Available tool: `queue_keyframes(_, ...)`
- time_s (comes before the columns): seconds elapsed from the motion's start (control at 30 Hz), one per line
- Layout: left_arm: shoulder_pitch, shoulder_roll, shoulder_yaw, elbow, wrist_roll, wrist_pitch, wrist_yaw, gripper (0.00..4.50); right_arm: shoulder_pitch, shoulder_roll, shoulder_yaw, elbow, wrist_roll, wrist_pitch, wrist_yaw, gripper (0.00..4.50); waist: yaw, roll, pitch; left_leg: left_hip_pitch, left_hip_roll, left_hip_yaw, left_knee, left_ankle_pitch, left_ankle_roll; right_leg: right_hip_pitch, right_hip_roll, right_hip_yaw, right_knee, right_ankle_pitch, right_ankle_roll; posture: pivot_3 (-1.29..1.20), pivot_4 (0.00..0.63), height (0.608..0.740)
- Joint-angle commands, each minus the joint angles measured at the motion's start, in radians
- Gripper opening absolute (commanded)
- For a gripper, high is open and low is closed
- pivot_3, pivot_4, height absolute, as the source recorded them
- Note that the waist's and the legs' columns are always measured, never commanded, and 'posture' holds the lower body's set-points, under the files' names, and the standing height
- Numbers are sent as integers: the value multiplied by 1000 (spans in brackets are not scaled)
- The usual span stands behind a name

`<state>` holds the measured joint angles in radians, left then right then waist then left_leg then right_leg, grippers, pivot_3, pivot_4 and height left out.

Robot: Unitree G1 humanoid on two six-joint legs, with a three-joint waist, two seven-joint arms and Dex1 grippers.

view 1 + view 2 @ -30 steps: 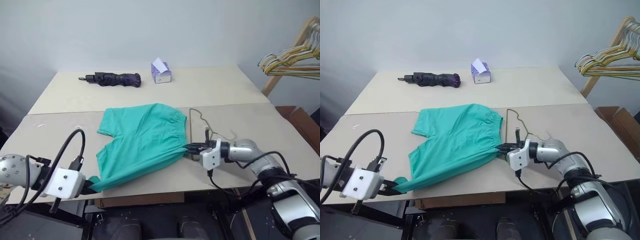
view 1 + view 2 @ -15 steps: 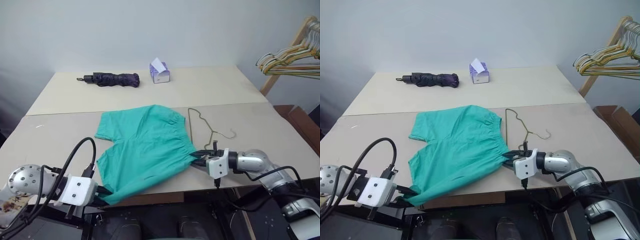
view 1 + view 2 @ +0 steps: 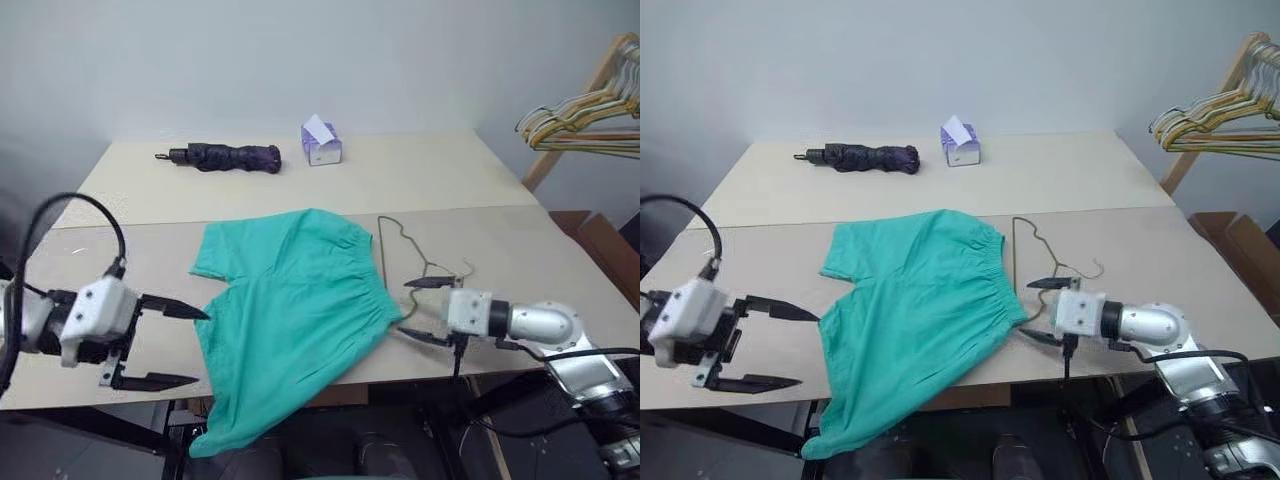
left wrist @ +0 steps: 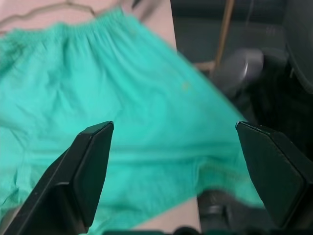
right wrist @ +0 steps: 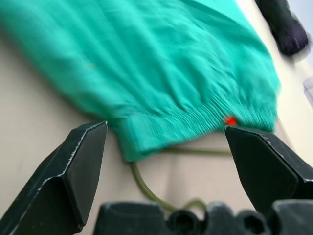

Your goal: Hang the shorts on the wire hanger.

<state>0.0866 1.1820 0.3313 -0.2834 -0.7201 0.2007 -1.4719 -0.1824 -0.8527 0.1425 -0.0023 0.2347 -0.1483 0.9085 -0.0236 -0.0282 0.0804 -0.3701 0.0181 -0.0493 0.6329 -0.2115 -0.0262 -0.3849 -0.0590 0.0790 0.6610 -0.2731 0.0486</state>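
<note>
The teal shorts lie spread on the table, one leg end drooping over the front edge. The thin wire hanger lies along the gathered waistband on the right, its hook pointing right. In the right wrist view the hanger's wire comes out from under the waistband of the shorts. My left gripper hovers open just left of the shorts, holding nothing. My right gripper stands open at the waistband's near corner, fingers apart from the cloth. In the left wrist view the shorts lie beyond the open fingers.
A folded dark umbrella and a small purple tissue box sit on the far table. A bunch of thicker hangers hangs on a wooden rack at the right. A cardboard box stands beside the table's right edge.
Both grippers have opened and let go of the shorts. The left one rose and drew back leftward, the right one pulled back rightward. The shorts' near leg now droops over the table's edge.
</note>
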Motion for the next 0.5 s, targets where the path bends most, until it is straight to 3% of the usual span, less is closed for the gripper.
queue_keyframes(0.03,-93,-37,9,-28,-56,78,74,4333,-12,-21,-71,-126,36,365,-96,4500,6,0,0,0,0,0,0,0,0,0,0,0,0,0,0,45,70,740)
queue_keyframes(0.27,-249,-186,-96,-94,-44,167,243,4333,-180,87,-28,-233,35,1111,-307,4500,2,1,0,-2,0,0,1,0,0,-2,0,1,0,0,0,24,62,740)
queue_keyframes(0.5,-283,-244,-136,-104,-11,173,265,4333,-254,172,72,-197,-49,1307,-425,4500,5,0,0,-5,-1,0,2,-1,2,-4,0,0,-2,1,-2,23,52,740)
